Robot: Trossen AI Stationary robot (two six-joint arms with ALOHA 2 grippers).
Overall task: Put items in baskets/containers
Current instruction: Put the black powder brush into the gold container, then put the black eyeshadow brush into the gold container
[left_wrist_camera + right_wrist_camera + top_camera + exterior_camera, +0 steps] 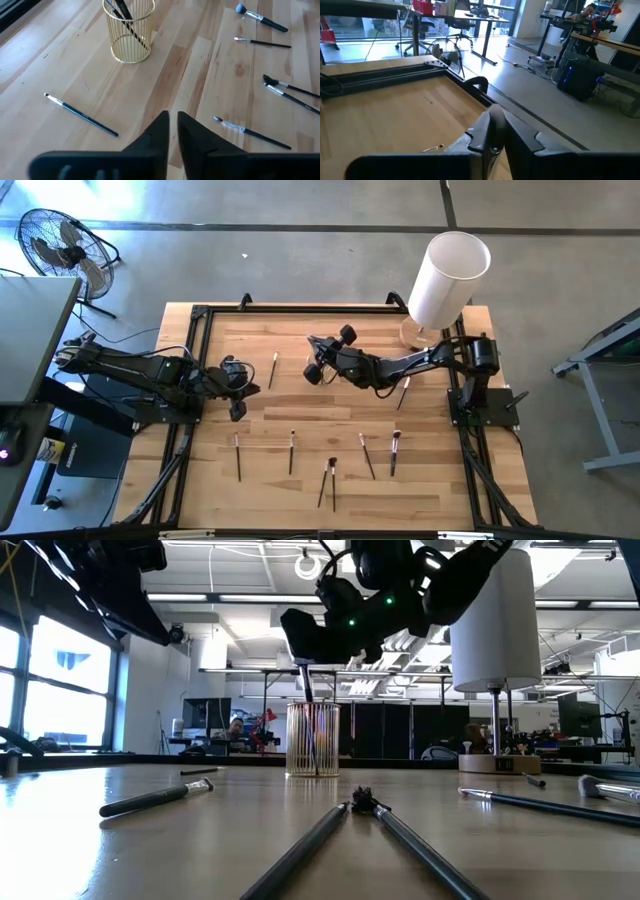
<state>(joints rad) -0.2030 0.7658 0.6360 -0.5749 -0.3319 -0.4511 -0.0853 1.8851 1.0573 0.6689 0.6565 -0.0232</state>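
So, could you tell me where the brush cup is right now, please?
In the low view the cup stands mid-table, directly beneath the right hand, with the white cylinder to its right; one brush already leans inside it.

Pale wood-plank table (330,415) with visible grain, gold wire cup (128,30), matt black gripper (172,131)

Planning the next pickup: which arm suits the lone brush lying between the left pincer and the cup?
Left: its empty pincer is near that brush; the right pincer is over the cup.
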